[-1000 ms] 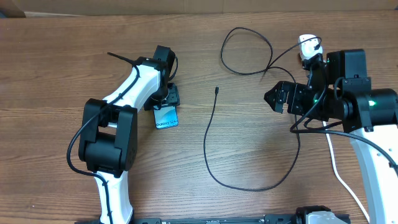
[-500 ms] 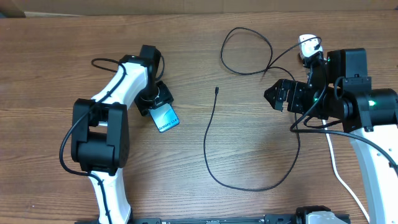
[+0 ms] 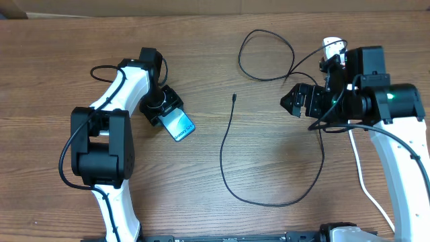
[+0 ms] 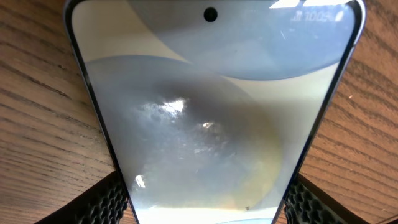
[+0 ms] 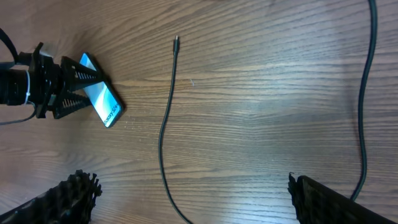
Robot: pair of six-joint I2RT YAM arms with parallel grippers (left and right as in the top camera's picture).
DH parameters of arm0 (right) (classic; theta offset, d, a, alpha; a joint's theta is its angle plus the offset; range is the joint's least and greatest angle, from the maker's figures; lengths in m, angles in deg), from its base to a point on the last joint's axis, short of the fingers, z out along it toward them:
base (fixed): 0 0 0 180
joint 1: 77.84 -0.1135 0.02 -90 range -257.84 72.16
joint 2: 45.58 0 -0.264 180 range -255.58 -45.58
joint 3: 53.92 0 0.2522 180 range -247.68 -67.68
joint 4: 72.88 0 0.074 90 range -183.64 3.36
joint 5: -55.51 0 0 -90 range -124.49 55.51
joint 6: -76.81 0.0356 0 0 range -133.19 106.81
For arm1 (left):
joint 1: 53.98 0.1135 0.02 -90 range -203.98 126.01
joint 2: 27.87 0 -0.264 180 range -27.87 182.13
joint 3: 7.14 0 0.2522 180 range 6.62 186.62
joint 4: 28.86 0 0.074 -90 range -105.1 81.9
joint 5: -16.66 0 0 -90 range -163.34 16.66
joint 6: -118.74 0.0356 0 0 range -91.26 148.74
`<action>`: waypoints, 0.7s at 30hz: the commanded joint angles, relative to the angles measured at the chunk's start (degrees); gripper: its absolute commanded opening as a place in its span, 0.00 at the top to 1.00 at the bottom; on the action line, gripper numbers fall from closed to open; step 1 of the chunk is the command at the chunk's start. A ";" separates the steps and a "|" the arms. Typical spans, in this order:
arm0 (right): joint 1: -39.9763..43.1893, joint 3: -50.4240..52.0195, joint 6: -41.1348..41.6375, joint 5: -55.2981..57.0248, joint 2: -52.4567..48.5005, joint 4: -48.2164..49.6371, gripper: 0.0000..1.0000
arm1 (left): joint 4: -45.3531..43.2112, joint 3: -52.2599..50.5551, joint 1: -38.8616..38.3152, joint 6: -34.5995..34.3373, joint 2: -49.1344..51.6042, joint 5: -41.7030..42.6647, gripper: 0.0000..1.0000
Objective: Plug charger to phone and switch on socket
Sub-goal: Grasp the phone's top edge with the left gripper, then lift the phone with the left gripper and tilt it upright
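My left gripper is shut on the phone, which lies slanted on the table with its light blue screen up. The phone fills the left wrist view, held between both finger pads. The charger, a thin black cable, loops across the middle of the table with its connector tip free, right of the phone. It also shows in the right wrist view, tip at the top. My right gripper is open and empty above the table, right of the cable. The white plug sits at the far right.
A thick white cord runs down the right side under my right arm. The power strip itself is hidden behind that arm. The cable makes a loop at the back centre.
My left gripper has swung left and turned, dragging the phone with it so the phone now lies slanted. My right gripper has shifted slightly left.
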 commanded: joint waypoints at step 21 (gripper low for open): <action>-0.31 -0.28 -0.02 -1.29 -0.39 0.35 0.00 | -0.57 0.22 -0.09 1.95 1.36 -14.99 0.57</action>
